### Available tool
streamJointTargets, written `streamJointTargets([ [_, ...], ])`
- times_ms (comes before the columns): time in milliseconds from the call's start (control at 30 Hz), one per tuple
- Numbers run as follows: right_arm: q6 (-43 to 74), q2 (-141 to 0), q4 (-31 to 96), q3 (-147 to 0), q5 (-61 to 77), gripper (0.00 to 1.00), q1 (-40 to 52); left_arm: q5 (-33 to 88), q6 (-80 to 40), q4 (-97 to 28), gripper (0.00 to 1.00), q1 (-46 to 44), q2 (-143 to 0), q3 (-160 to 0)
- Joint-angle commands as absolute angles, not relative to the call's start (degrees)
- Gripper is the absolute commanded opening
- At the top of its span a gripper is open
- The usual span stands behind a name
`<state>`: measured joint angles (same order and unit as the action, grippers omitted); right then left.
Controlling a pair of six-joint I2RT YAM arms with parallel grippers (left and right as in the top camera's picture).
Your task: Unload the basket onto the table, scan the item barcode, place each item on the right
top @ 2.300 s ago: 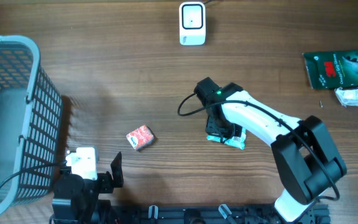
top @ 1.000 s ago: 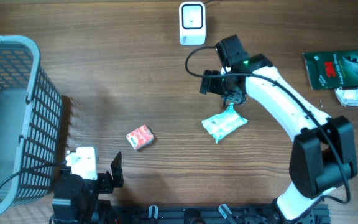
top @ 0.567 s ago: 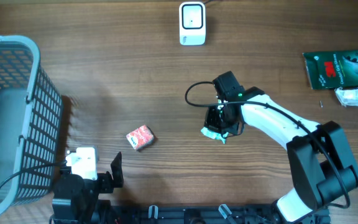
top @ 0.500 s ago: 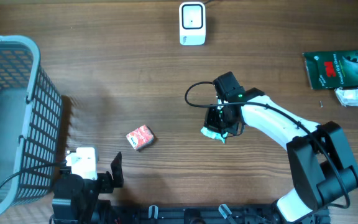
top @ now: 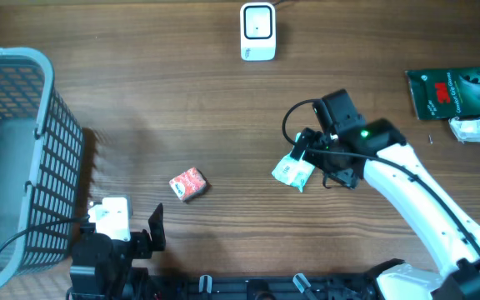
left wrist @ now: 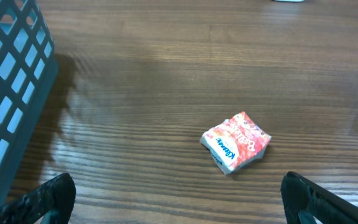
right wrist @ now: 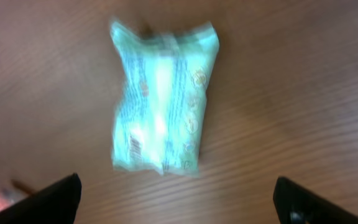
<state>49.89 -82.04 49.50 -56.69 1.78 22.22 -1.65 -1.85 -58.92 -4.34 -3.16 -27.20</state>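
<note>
Near the middle of the table (top: 140, 100), a little right of centre, the green packet (top: 292, 172) lies flat on the wood. The right gripper (right wrist: 179, 194) hangs over it with its jaws spread wide. In the wrist view its two dark fingertips sit at the bottom corners and the packet lies ahead of them, apart from both and unheld. That view is blurred, so the print on the packet cannot be read and no barcode can be made out. Seen from overhead, the right arm reaches in from the lower right, and the packet's right end lies just beside the gripper.

The scanner (top: 257, 32), a small white unit, stands at the far edge of the table, well apart from the packet.

The left gripper (left wrist: 176, 193) is held up at the near left edge, jaws fully apart and nothing between them. Ahead of it, and clear of both fingertips, lies a red packet (left wrist: 236, 150), well to the left of the green one. A blue-grey basket (top: 23, 58) fills the left side of the table. At the right edge lie a dark green pack (top: 455, 92) and, just below it, a crumpled white pack (top: 477, 129).
</note>
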Motion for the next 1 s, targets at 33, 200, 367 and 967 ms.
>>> streamJointTargets([
  [33, 48.0, -82.9, 37.9, -49.0, -0.2, 1.00, 18.1, -1.6, -2.2, -58.7, 1.00, -4.2, -3.1, -27.0],
  [200, 45.5, -89.5, 24.5, -42.7, 10.3, 0.92, 16.2, -1.6, -2.2, -58.7, 1.00, -4.2, -3.1, -27.0],
  [367, 46.0, -97.0, 23.2, -41.5, 5.2, 0.49, 16.1, -1.6, -2.2, -58.7, 1.00, -4.2, -3.1, -27.0],
  [967, 30.6, -56.7, 28.2, -49.9, 9.9, 0.04, 16.3, -1.6, -2.2, -58.7, 1.00, -4.2, -3.1, -27.0],
])
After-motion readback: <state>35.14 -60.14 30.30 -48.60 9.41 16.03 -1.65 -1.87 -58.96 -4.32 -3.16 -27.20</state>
